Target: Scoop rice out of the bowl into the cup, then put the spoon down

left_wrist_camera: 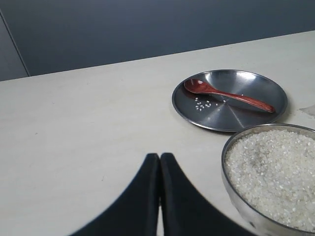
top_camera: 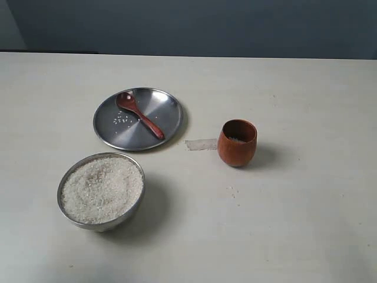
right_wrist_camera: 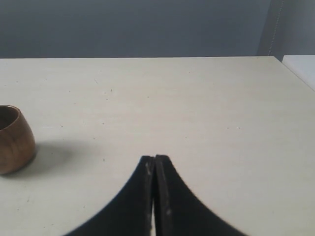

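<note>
A steel bowl (top_camera: 66, 212) (left_wrist_camera: 246, 211) full of white rice (top_camera: 101, 188) (left_wrist_camera: 275, 172) stands at the front left. Behind it the wooden spoon (top_camera: 139, 114) (left_wrist_camera: 229, 93) lies across a flat steel plate (top_camera: 162, 106) (left_wrist_camera: 266, 86). The brown wooden cup (top_camera: 237, 142) (right_wrist_camera: 15, 140) stands upright to the right, with a little rice inside. My left gripper (left_wrist_camera: 160, 156) is shut and empty, off to one side of the bowl. Well apart from the cup, my right gripper (right_wrist_camera: 155, 158) is shut on nothing. Neither gripper shows in the exterior view.
A few loose grains (top_camera: 121, 119) lie on the plate, and some more (top_camera: 232, 190) on the table in front of the cup. A strip of tape (top_camera: 201, 144) is stuck to the table just left of the cup. A dark wall stands behind the table's far edge.
</note>
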### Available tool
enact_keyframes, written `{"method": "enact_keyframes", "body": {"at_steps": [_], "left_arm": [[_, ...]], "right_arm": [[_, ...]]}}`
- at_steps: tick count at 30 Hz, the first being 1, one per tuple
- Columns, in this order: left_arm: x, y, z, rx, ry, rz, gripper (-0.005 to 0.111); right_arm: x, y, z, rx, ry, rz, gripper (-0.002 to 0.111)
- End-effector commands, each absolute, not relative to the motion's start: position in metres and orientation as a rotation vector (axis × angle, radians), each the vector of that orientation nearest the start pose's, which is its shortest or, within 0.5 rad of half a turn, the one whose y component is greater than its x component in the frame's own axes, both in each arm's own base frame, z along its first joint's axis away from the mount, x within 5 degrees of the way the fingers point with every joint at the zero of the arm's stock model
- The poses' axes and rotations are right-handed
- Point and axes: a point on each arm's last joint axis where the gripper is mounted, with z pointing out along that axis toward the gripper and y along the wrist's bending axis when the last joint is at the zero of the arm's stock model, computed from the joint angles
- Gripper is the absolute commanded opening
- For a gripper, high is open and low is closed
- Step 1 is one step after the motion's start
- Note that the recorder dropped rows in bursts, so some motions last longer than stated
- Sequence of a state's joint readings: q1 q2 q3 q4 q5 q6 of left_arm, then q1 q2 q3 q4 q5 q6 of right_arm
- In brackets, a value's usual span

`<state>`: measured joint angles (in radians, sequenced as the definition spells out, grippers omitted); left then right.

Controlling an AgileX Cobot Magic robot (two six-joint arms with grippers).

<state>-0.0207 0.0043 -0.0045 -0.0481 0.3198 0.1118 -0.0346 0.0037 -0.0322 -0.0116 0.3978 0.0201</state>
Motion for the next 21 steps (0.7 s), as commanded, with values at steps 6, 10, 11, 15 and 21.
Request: {"method": "enact_keyframes", "body": {"at_steps": [6,10,11,15,21], "left_arm": [[0.0536,-0.0018,0.1827,0.097,1.819,0.036,0.0],[0.0535,-0.0018,0.1824,0.097,1.822,0.036,0.0],[0.0535,-0.0018,0.1824,0.097,1.822,0.036,0.0],[0.0536,-0.0019,0.1826,0.095,1.82,0.034,0.0],[0.0536,-0.0019,0.1826,0.095,1.82,0.034,0.0]], "right_arm": [[0.0514,-0.0024,0.1901,0.049,1.838,-0.024,0.0],[0.0514,-0.0024,0.1901,0.049,1.838,-0.024,0.0],[0.0514,-0.0024,0.1901,0.049,1.838,-0.024,0.0],[0.0514,-0.0024,0.1901,0.049,1.838,-0.024,0.0],[0.0514,-0.0024,0.1899,0.049,1.84,-0.024,0.0]]}}
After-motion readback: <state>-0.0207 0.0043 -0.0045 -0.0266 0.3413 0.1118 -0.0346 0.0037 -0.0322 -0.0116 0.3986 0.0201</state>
